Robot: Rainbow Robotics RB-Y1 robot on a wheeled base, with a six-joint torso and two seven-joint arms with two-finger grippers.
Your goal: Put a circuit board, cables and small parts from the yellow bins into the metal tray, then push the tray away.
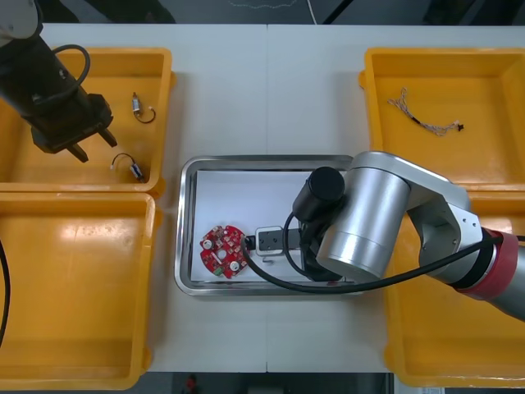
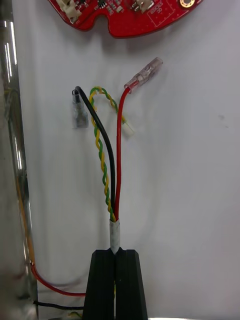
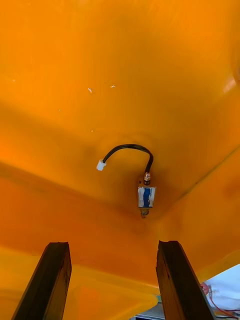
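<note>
The right gripper (image 2: 116, 252), clamped on the taped end of the limp, light cable bundle (image 2: 112, 165), holds it over the metal tray (image 1: 187, 222) at three o'clock of the circuit board (image 1: 222, 250), while the left gripper (image 3: 114, 245) gapes above a small metal part (image 3: 146, 196) in the ten-o'clock yellow bin (image 1: 156, 74).

The table (image 1: 267, 98) is light, almost white, with a thin seam (image 1: 267, 82) running down its middle from the far edge toward the near one. Beyond the far edge lies a dark floor (image 1: 205, 10), and another dark strip (image 1: 271, 383) shows past the near edge. The light falls evenly on the tabletop, leaving only soft shadows.
</note>
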